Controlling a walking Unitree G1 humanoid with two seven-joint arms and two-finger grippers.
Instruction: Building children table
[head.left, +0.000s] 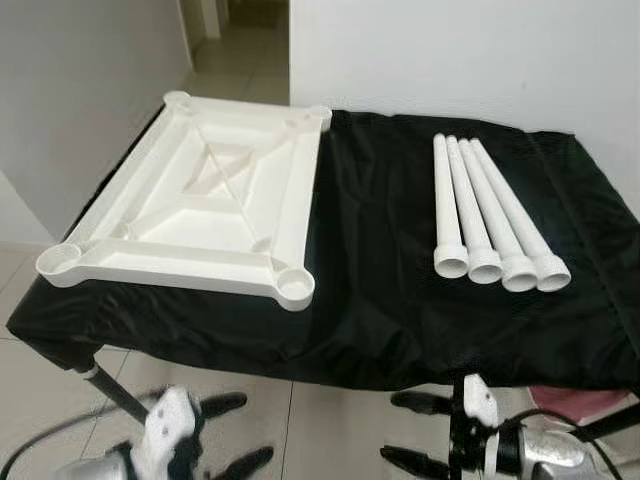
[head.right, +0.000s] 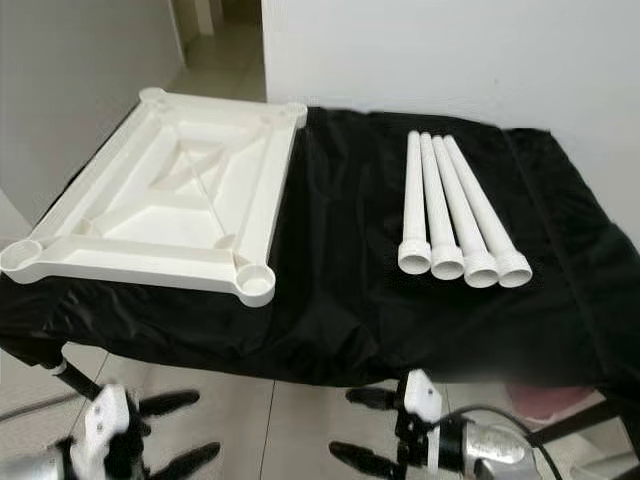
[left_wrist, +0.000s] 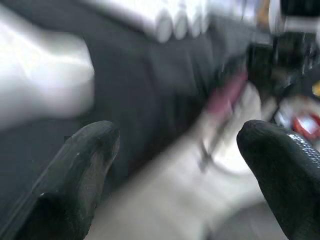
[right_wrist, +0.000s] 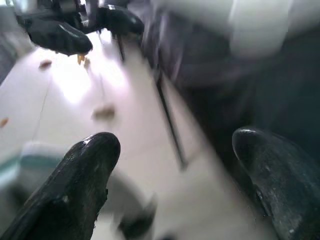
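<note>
White plastic tabletop (head.left: 200, 200) upside down on black-draped table (head.left: 380, 300), your left | four white plastic legs (head.left: 490, 215) side by side, long axes running away from you, nearer right gripper (head.left: 425, 432) | left gripper (head.left: 235, 432), both low, fingers spread, empty.

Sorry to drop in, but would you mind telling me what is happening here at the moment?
A robot is about to build a children's table. The white tabletop lies upside down on a black cloth, sockets up, and four white legs lie side by side to its right, none fitted. The left gripper and right gripper hang open below the near edge, holding nothing.
</note>
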